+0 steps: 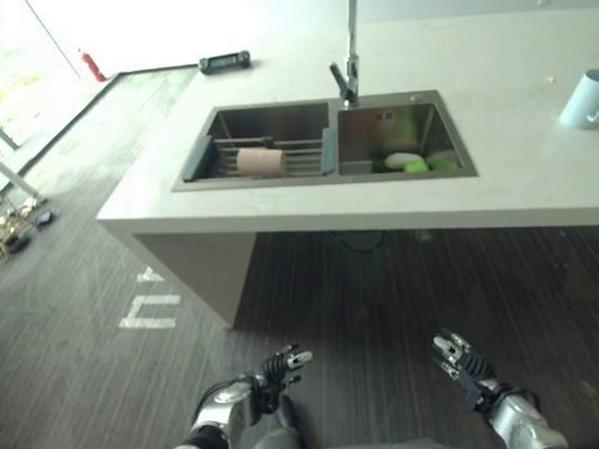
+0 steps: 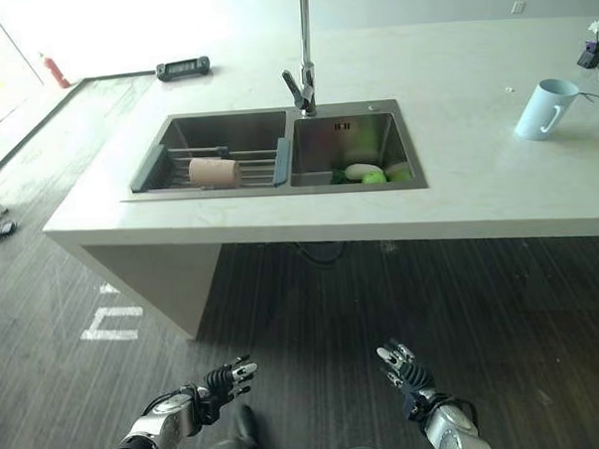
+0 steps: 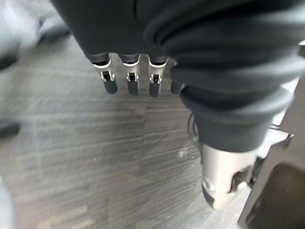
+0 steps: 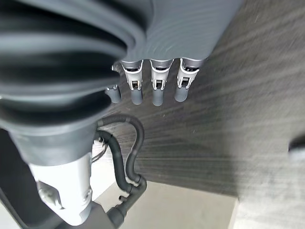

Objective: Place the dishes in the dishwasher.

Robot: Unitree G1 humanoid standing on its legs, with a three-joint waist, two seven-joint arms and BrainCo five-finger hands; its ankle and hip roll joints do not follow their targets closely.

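Note:
A steel double sink (image 1: 195,151) is set in the white counter (image 1: 491,52) ahead of me. In its left basin a tan cup (image 1: 261,162) lies on its side on a wire rack (image 1: 297,157). White and green things (image 1: 413,161) lie in the right basin. A light blue mug (image 1: 584,99) stands on the counter at the right. My left hand (image 1: 271,375) and right hand (image 1: 463,366) hang low over the dark wood floor, well short of the counter. Both are open, with relaxed fingers (image 3: 128,76) (image 4: 157,86) holding nothing.
A tall faucet (image 1: 351,43) rises behind the sink's divider. A black device (image 1: 224,61) lies at the counter's far left edge. A red fire extinguisher (image 1: 93,65) stands on the floor beyond. White tape marks (image 1: 149,311) lie on the floor by the counter's left corner.

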